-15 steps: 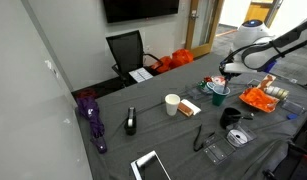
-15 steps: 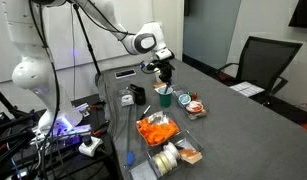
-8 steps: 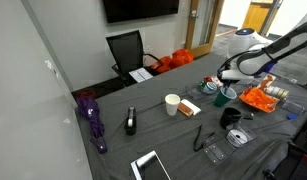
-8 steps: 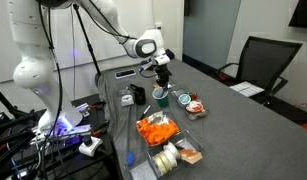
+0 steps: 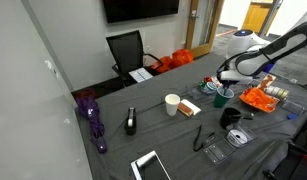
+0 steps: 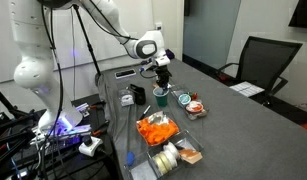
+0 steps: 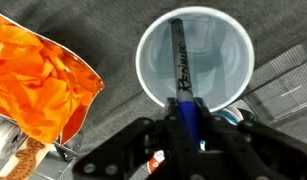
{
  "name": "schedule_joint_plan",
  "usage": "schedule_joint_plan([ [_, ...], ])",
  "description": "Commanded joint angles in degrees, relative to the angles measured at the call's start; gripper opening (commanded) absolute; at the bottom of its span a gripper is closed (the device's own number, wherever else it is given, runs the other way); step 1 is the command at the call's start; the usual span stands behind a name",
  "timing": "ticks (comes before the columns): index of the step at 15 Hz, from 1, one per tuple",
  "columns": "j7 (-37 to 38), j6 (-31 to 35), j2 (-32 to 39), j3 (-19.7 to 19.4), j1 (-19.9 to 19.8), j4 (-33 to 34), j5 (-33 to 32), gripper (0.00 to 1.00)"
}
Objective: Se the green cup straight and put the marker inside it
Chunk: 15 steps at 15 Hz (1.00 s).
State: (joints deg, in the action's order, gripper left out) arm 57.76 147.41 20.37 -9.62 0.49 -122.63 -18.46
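Observation:
The green cup (image 7: 219, 52) stands upright on the grey table, seen from straight above in the wrist view; it also shows in both exterior views (image 5: 220, 97) (image 6: 163, 97). A dark blue marker (image 7: 181, 55) leans inside the cup, its tip near the far inner wall. My gripper (image 7: 189, 128) is directly above the cup's near rim and is shut on the marker's upper end. In both exterior views the gripper (image 5: 224, 84) (image 6: 161, 80) hangs just over the cup.
An orange bag (image 7: 33, 80) (image 6: 153, 128) lies beside the cup. A flat round green-and-red thing (image 6: 184, 100) is just past it. A white paper cup (image 5: 172, 104), a black object (image 5: 131, 121), a purple umbrella (image 5: 90, 115) and a tablet (image 5: 150, 166) lie farther off.
The arm came down a little over the cup during the first half second; since then the cup has tipped back more upright.

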Motion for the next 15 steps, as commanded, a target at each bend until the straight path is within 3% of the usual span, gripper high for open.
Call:
schedule_joint_plan([
  [1,-0.24,-2.21,0.99,-1.19,1.33,1.73,1.43,0.45],
  [9,-0.53,-3.49,0.34,-0.90,1.59,1.88,2.17,0.98],
  [15,-0.78,-3.70,0.26,-0.84,1.54,1.85,2.34,1.00],
])
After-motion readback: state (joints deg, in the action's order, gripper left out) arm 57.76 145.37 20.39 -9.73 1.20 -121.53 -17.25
